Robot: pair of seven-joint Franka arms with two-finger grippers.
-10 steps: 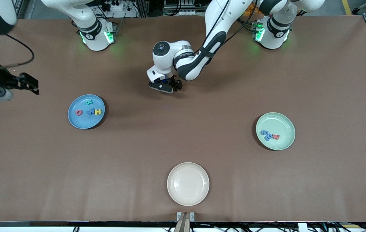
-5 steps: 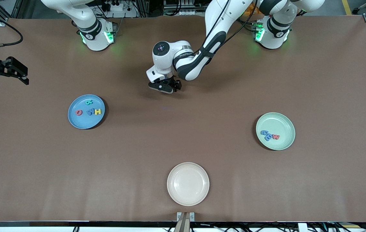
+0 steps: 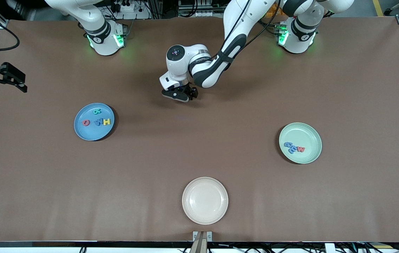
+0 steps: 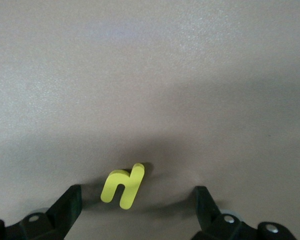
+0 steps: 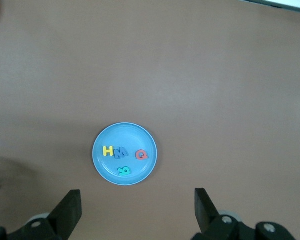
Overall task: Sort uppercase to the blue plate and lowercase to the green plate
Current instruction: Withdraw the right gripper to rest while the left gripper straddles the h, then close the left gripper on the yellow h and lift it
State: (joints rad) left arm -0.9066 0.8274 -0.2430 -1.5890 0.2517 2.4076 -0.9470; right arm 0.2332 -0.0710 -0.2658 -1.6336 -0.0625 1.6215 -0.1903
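Brown table (image 3: 220,147) — left gripper (image 4: 135,202) spread around yellow n (image 4: 123,184); right gripper (image 5: 137,210) spread, aloft.

Tabletop (image 3: 220,140) under me is plain brown. Blue plate (image 3: 80,131) has a red Q (image 3: 86,122), blue M (image 3: 98,122), yellow H (image 3: 106,122) and teal R (image 3: 96,111). Pale mint plate (image 3: 310,135) has two blue letters (image 3: 289,147) and a red w (image 3: 301,149). Cream plate (image 3: 204,200) is plain. The n (image 4: 123,185) between my black left fingers (image 4: 65,210) is bright yellow.
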